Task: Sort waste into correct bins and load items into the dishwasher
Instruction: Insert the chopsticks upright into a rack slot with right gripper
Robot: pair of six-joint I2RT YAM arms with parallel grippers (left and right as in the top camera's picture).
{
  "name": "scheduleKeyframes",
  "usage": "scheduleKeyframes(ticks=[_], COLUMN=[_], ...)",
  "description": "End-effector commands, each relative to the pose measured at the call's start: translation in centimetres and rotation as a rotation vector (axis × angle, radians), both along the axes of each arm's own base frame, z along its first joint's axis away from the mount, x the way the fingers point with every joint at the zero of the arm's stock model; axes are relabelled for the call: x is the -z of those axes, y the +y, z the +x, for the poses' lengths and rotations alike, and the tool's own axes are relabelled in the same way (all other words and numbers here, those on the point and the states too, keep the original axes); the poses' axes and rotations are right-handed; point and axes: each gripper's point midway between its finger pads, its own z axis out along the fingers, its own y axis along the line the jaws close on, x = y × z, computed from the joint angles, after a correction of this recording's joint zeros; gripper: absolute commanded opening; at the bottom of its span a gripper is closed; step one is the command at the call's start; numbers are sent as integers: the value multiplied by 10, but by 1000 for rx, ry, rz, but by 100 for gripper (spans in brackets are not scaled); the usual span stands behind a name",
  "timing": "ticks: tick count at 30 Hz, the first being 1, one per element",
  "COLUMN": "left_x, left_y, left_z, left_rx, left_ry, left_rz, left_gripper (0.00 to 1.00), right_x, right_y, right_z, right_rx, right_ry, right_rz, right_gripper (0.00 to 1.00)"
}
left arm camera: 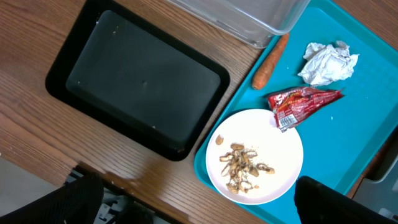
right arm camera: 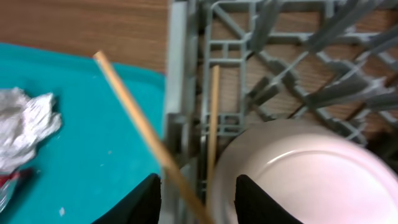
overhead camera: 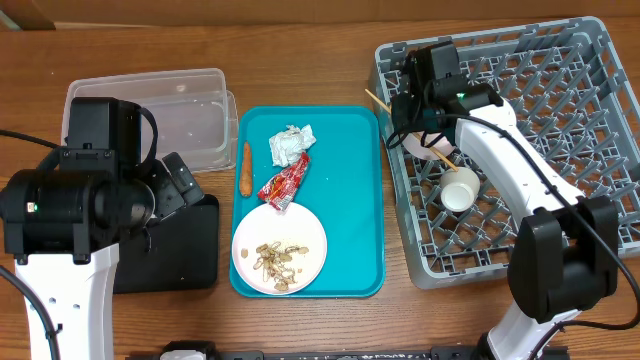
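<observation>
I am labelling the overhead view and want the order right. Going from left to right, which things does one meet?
The clear plastic tub → orange carrot → crumpled white napkin → small white cup in the grey dish rack.

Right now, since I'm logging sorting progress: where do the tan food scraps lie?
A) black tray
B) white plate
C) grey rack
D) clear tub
B: the tan food scraps lie on the white plate, which rests on the teal tray.
</observation>
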Motion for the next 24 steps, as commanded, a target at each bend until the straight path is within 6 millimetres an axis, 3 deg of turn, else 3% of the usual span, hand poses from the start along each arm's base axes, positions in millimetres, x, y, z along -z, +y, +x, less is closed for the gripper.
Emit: scheduleKeyframes(ticks=[1, 8, 21, 24], left_x=[-2, -3, -3, -3], left_y=[3, 3, 3, 3], left_z=[1, 1, 1, 1], left_rx=[-14, -14, -14, -14], left_ry=[-7, -8, -8, -8], left_rz=[8, 8, 8, 8], left_gripper=[100, 100, 100, 100], right_x=[0, 7, 30, 31], right_y=[5, -9, -11, -11], right_z=[-3, -12, -21, -22], right_rx=[-39, -149, -192, -192], right_ry=[7, 27, 43, 47], right_rz=[13, -100, -124, -126], right_gripper=[41, 41, 25, 11])
